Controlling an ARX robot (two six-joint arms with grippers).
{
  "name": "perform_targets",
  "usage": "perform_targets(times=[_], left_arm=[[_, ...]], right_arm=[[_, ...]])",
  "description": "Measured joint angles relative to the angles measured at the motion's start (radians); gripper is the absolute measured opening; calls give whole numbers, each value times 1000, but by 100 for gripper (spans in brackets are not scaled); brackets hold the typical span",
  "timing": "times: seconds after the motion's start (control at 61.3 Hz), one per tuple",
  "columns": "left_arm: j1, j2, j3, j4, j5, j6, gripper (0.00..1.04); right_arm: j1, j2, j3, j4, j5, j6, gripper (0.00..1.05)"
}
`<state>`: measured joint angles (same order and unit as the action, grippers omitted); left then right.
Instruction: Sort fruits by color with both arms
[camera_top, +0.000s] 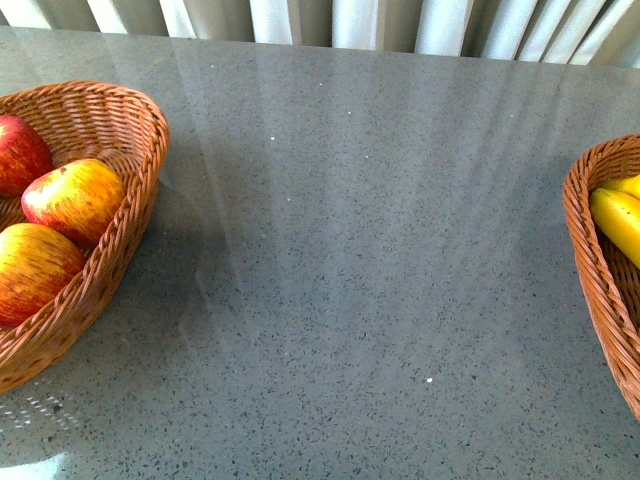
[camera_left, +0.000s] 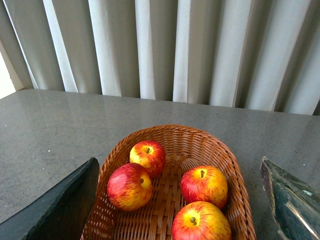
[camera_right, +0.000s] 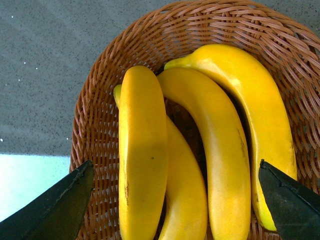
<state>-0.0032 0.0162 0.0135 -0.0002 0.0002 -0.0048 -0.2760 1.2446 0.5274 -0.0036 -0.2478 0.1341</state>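
Apples (camera_top: 70, 200) lie in the wicker basket (camera_top: 130, 200) at the left edge of the grey stone table (camera_top: 350, 260); the front camera catches three of them, red streaked with yellow, packed close together. The left wrist camera looks down on that same basket (camera_left: 235, 175) and shows four apples (camera_left: 130, 186) inside, two toward the far end and two nearer. The left gripper (camera_left: 175, 220) hangs above them with its jaws spread wide and nothing between them; only the two dark fingertips (camera_left: 60, 210) show at the picture's edges.

The middle of the table is bare stone, with pale curtains (camera_top: 300, 20) behind it.

At the right edge sits a second wicker basket (camera_top: 600, 270), cut off by the frame, with yellow bananas (camera_top: 620, 215) in it. The right wrist camera shows that basket (camera_right: 100, 100) holding four bananas (camera_right: 142, 150) side by side, perhaps one partly under another. The right gripper (camera_right: 175, 210) hovers over them, jaws wide apart and empty.
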Motion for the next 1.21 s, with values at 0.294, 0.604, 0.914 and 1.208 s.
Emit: perform_targets(times=[0.294, 0.604, 0.914, 1.208], left_arm=[[0, 0, 0, 0, 0, 0, 96], [0, 0, 0, 0, 0, 0, 96], [0, 0, 0, 0, 0, 0, 96], [0, 0, 0, 0, 0, 0, 96]], right_arm=[[98, -71, -400, 1051, 82, -118, 37], [233, -419, -500, 785, 230, -130, 2], [272, -678, -509, 558, 247, -131, 2], [272, -865, -509, 382, 247, -131, 2]])
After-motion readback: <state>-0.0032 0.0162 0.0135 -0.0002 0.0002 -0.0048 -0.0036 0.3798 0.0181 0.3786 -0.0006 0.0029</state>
